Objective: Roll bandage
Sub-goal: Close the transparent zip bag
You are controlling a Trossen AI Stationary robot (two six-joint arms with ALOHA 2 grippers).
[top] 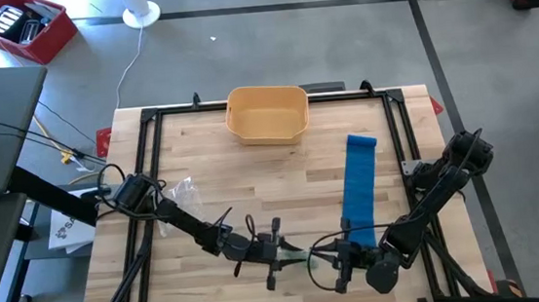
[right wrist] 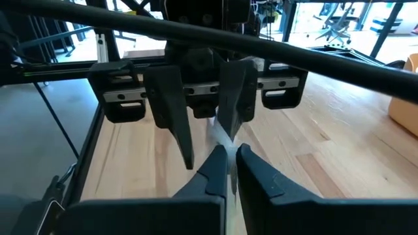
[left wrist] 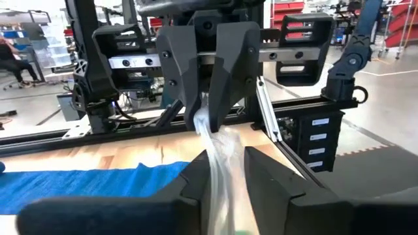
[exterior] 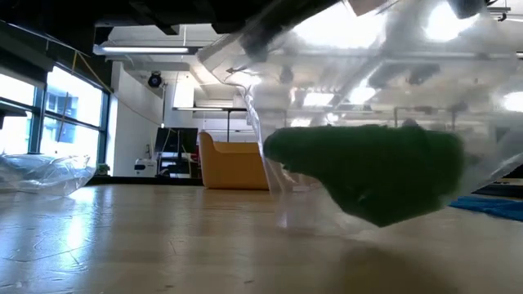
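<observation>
Near the table's front edge, the right gripper pinches, and the left gripper (top: 276,249) is closing on, a clear bag (exterior: 384,98) holding what looks like a green bandage roll (exterior: 372,167). Uneven pulling could tear the film or drop the roll. Beyond lie a blue bandage strip (top: 358,178), another loose bag (top: 181,191) and a yellow bin (top: 267,114).

Both arms are dark, nearly black, built of slim tubular links joined by rounded, bulbous joints. The left arm (top: 173,216) carries a blocky housing near its base, with thin black cables trailing away toward 9 o'clock. The right arm (top: 430,196) ends at a round, dome-like wrist. Each gripper (left wrist: 222,176) has two matte, wedge-shaped fingers (right wrist: 251,173) mounted under a silver rail bracketed by boxy black frames.
</observation>
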